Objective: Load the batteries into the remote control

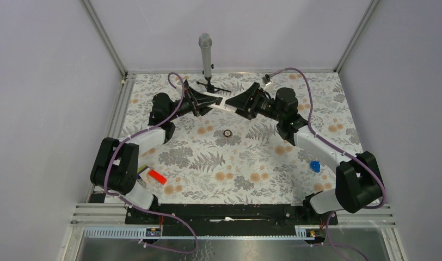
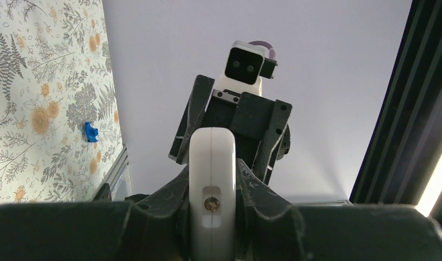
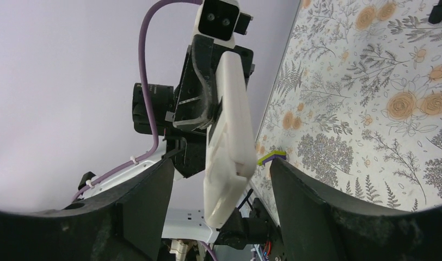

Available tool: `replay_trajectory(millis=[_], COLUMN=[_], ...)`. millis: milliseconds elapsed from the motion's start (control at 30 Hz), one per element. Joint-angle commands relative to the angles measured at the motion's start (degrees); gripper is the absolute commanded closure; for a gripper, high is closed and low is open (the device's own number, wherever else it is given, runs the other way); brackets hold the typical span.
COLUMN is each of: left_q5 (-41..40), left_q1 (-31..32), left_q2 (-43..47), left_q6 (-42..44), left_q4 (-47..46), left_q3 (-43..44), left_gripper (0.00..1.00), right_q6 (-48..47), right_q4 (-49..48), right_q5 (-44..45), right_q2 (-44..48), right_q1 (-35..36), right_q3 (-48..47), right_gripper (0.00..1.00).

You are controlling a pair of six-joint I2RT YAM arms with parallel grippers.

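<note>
A grey microphone is standing upright on its black stand at the far edge of the counter, whose surface is showing a print of grey ferns and orange flowers. A small dark ring is lying flat near the middle of the counter, well apart from everything else. A small blue piece is resting toward the right side. A red-and-white block is lying near the left edge, with a yellow-green piece just beside it.

Microphone stand just behind left claw; mid-table open except small ring; blue piece right, seemingly low.
</note>
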State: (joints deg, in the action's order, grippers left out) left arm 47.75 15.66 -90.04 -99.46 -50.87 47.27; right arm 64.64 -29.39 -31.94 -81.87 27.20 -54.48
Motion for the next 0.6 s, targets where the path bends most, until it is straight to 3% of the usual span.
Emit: replay_trajectory(millis=[0, 267, 567], left_q5=[-1.1, -1.3, -1.7], left_q1=[-0.2, -0.2, 0.0], left_q2=[2.2, 2.0, 2.4], left_q6=[0.0, -0.5, -2.4], left_q4=[-4.4, -5.0, -6.2], left_q3=[2.0, 2.2, 3.4], left_gripper=[1.00, 1.00, 1.00], right_q6=[3.1, 3.7, -0.5], right_q4=[-4.3, -3.1, -2.5], right_q5=[2.1, 3.2, 2.5], right_q2=[2.5, 2.9, -0.2], right_q1=[-1.5, -2.0, -1.8], right_q3=[1.5, 2.4, 1.4], right_gripper=[0.28, 0.37, 0.52])
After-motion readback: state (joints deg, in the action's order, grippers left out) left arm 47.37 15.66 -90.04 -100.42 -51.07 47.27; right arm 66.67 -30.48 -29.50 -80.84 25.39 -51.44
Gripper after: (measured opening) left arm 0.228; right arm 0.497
